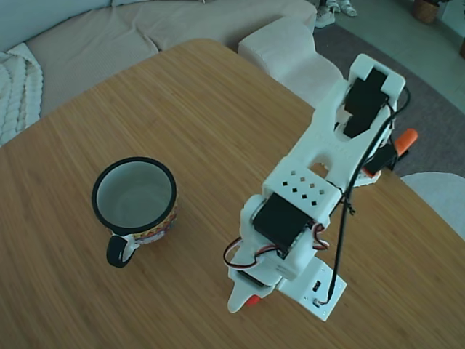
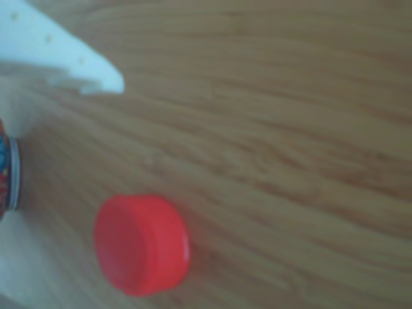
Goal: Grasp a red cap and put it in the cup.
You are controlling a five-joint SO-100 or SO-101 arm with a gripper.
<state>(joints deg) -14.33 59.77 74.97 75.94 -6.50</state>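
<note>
Closest to the lens in the other view lay the red cap [image 2: 141,244], resting flat-side-out on the wooden table [image 2: 290,129], blurred but plainly bright red. One white finger [image 2: 58,55] of the gripper reached in from the upper left corner, its tip apart from the cap. At the left edge a sliver of the cup [image 2: 8,170] showed its patterned band. Only that one finger was visible there, so how wide the gripper stood could not be told from this view.

From the fixed view above, the white arm [image 1: 320,182] stretched from the table's right edge down toward the lower middle, with black motors and a black cable along it. Its gripper [image 1: 245,298] pointed down at the table, and a small patch of red, the cap [image 1: 252,299], showed just beside the white fingertip. The arm hid most of the gripper, so I could not tell its opening. The cup [image 1: 135,196] stood upright well to the left of the gripper, nothing seen inside, its black handle toward the bottom of the picture. A beige sofa [image 1: 182,29] ran behind the table.
</note>
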